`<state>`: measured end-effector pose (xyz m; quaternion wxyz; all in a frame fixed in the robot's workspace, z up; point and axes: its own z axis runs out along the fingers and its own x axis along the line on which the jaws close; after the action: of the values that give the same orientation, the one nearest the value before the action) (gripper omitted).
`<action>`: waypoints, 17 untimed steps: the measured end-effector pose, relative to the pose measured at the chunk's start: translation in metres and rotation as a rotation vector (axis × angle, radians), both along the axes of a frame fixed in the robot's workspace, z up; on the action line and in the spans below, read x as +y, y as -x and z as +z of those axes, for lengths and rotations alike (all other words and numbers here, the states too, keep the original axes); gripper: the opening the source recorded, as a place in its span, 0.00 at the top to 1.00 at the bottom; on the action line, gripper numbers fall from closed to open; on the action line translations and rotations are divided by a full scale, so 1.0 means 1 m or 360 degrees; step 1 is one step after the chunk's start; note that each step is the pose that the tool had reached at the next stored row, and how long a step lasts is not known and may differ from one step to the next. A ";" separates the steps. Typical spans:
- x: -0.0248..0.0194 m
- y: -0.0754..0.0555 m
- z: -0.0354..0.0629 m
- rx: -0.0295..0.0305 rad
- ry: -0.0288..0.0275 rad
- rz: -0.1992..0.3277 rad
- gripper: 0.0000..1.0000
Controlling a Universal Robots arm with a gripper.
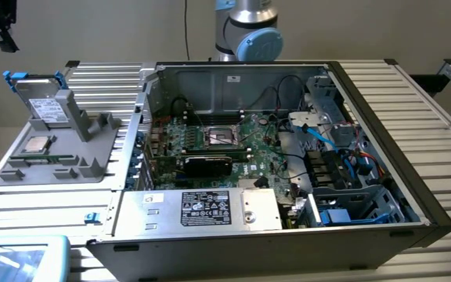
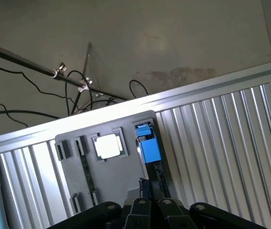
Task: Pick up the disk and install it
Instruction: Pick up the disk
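The disk (image 1: 41,100) stands upright in a slot of the grey holder (image 1: 69,158) at the exterior view's left, silver with a white label and a blue bracket round its edges. In the wrist view I look down on the disk (image 2: 149,145) edge-on, its blue bracket showing. My gripper (image 2: 150,185) hangs well above it, its two black fingers pressed together with nothing between them. In the exterior view the gripper (image 1: 3,36) is a dark shape high above the holder.
A square silver CPU chip (image 1: 37,144) and a green memory stick (image 1: 49,158) lie in the holder. The open computer case (image 1: 366,88) fills the middle, with a motherboard (image 1: 225,141), a silver power supply (image 1: 206,208) and a drive cage (image 1: 351,202).
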<state>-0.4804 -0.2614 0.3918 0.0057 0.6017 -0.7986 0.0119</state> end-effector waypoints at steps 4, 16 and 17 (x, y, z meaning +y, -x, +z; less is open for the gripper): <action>0.0000 0.000 0.0000 0.00001 0.00000 0.0000 0.69; 0.0004 0.004 -0.0089 -0.00001 0.00010 0.0134 0.45; 0.0004 0.004 -0.0101 0.00000 0.00011 0.0164 0.45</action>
<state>-0.4847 -0.2610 0.3816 0.0053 0.6420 -0.7666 0.0125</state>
